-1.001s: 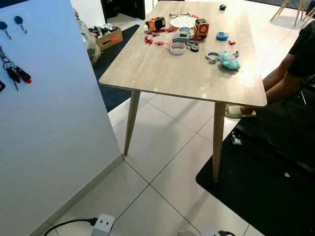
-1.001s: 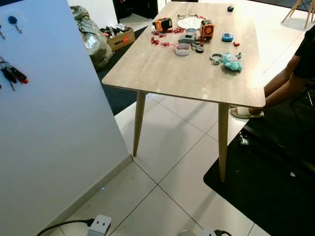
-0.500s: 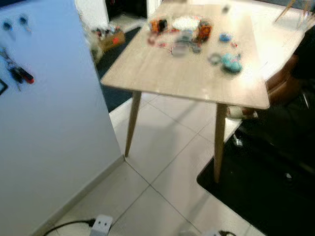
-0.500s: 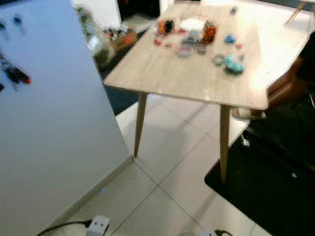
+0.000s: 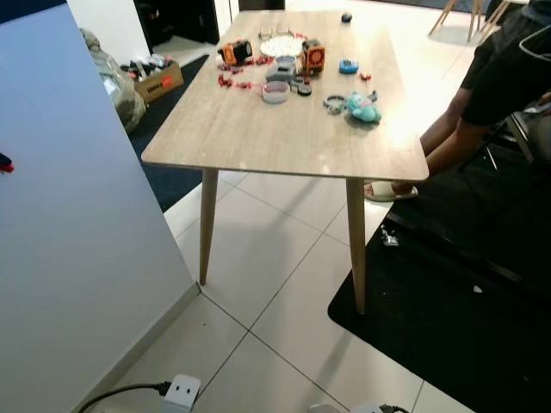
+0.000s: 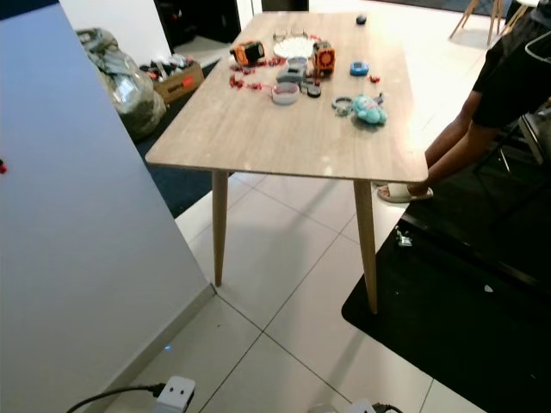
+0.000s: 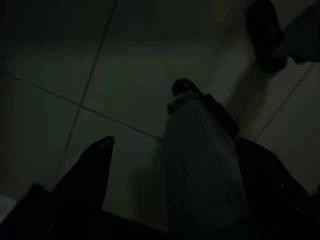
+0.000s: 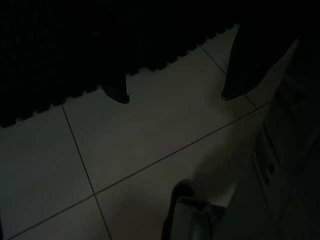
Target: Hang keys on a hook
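Left gripper (image 7: 175, 150) dim, keys (image 5: 5, 163) cropped

The left jaws (image 7: 175, 180) have two long black tapered fingers (image 7: 92, 170); the right jaws (image 8: 172, 97) look alike.

Red bit (image 5: 5, 163) at the white panel's (image 5: 77, 224) left edge is cut off, can't tell what it is. Small clutter (image 5: 284, 64) on the far table end too small to identify. Seated person (image 5: 499, 77) cropped by the right edge. Both wrist views very dark: floor tiles barely readable.
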{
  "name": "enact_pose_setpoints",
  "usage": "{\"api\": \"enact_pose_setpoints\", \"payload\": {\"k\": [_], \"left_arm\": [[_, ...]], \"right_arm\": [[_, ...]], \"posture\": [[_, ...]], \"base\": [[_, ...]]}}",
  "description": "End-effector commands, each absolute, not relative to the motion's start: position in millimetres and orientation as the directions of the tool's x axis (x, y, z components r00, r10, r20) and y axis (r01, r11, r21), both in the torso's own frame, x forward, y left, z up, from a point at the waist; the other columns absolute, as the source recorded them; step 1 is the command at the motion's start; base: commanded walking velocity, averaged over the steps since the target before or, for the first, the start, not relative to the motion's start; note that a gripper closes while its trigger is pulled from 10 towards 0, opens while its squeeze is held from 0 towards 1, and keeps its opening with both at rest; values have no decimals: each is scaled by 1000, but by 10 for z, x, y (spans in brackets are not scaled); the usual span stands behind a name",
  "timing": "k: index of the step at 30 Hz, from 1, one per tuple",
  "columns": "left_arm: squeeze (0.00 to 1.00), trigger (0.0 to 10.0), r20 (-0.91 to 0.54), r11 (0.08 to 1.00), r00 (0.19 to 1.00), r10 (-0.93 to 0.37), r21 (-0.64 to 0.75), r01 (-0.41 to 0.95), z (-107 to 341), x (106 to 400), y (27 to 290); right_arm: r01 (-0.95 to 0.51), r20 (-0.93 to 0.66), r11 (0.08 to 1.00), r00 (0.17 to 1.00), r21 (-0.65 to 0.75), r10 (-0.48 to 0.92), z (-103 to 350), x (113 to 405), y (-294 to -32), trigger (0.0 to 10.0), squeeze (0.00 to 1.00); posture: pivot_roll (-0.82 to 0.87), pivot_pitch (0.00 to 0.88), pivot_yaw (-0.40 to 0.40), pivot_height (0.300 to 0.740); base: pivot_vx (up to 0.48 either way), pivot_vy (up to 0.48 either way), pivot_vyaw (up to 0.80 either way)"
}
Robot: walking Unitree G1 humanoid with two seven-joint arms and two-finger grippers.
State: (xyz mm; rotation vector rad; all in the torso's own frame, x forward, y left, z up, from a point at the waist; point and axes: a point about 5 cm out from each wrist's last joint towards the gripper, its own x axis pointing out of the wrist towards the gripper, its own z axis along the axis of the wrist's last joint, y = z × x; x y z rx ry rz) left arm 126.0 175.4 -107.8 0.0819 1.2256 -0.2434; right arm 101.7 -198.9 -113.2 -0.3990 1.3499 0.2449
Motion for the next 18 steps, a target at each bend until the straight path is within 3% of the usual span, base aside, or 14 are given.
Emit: {"api": "enact_pose_setpoints", "payload": {"k": [1,18], "left_arm": [[0,10000,-949,970,286,-135,-68,232,-1101,1183,1768],[0,10000,-951,970,280,-133,-66,236,-1104,1170,1780]], "right_arm": [[-404,-979,906,196,-125,-48,-1143,986,-1962,10000,0],[-389,-974,912,224,-131,-44,-1143,996,-1947,10000,0]], "posture": [[-134,79,92,740],[-133,83,95,740]], "base": [[0,0,0],[0,0,0]]}}
